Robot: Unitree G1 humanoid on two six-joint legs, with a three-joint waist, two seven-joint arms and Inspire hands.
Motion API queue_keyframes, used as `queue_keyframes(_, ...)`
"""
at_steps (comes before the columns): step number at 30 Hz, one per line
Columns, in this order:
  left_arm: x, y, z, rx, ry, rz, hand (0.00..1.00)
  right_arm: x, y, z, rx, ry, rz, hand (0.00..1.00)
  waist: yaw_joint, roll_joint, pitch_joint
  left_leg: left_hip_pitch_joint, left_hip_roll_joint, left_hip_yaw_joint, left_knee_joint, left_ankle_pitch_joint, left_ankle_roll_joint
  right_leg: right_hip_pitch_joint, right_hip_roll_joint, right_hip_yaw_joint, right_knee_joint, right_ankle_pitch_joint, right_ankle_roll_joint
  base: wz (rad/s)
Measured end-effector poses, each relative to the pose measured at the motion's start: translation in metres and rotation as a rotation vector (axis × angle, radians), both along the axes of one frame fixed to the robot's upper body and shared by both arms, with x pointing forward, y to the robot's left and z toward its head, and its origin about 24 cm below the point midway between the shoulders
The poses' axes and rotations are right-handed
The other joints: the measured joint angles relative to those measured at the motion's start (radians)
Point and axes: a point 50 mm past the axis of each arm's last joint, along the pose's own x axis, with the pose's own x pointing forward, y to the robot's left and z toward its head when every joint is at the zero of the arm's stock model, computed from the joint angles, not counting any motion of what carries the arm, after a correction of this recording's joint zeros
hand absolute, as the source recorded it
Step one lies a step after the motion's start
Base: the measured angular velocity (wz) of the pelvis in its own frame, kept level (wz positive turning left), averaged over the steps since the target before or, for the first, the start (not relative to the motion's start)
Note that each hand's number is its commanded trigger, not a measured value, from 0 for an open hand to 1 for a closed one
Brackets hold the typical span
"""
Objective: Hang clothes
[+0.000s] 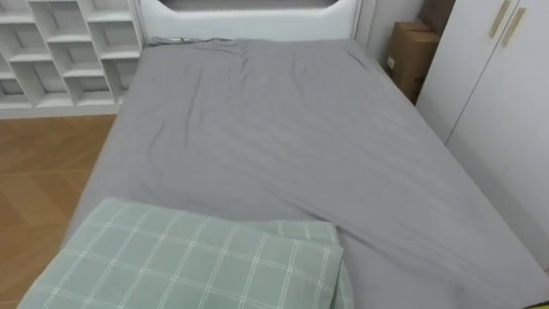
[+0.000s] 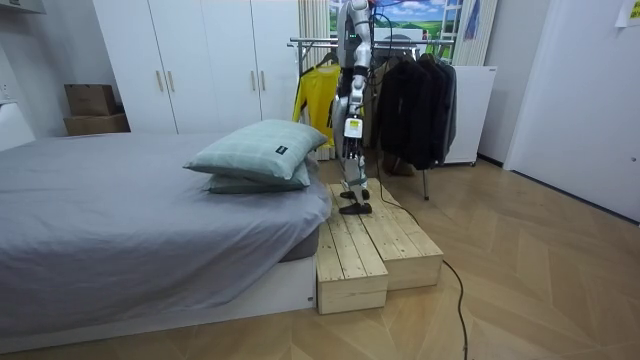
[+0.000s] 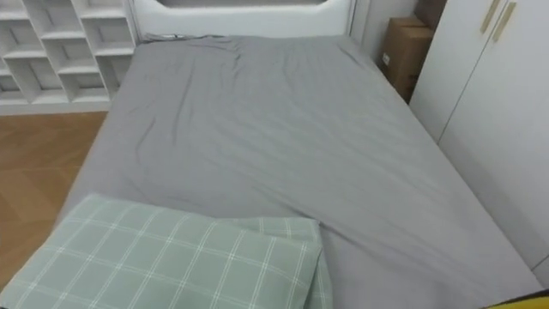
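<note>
In the room view I stand on a wooden platform (image 2: 372, 250) at the pillow end of the bed (image 2: 120, 210), facing along it. Right behind me is a clothes rack (image 2: 322, 42) with a yellow garment (image 2: 314, 95) and several dark jackets (image 2: 415, 100) hanging on it. My left hand (image 2: 350, 128) hangs at my side, too small to read. The eye views look down on the grey bed sheet (image 1: 283, 129) and a green checked pillow (image 1: 189, 257) just below me. A thin yellow sliver (image 3: 525, 302) shows at the lower right corner.
White wardrobe doors (image 1: 497, 86) run along the bed's right side, with a cardboard box (image 1: 412, 51) beyond them. White open shelves (image 1: 60, 51) stand at the far left over wood floor (image 1: 34, 189). A white headboard (image 1: 249, 17) closes the far end.
</note>
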Motion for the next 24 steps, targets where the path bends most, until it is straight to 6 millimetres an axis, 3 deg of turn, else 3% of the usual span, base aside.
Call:
queue_keyframes(15,-0.008,-0.011,-0.003,0.017,0.111,-0.186,0.00,-0.001,0.003,-0.001,0.038,0.007,0.014,0.00,-0.001,0.004,-0.0036,-0.007,-0.012,-0.036,0.010,0.001,-0.001,0.020,0.005,-0.003,-0.014,0.000,0.000,0.10)
queue_keyframes(24,-0.008,-0.011,-0.003,0.022,0.119,-0.208,0.00,-0.001,0.004,-0.001,0.052,0.008,0.018,0.00,-0.002,0.008,-0.0063,-0.007,-0.014,-0.054,0.015,0.001,-0.001,0.029,0.006,-0.001,-0.015,0.000,0.000,0.06)
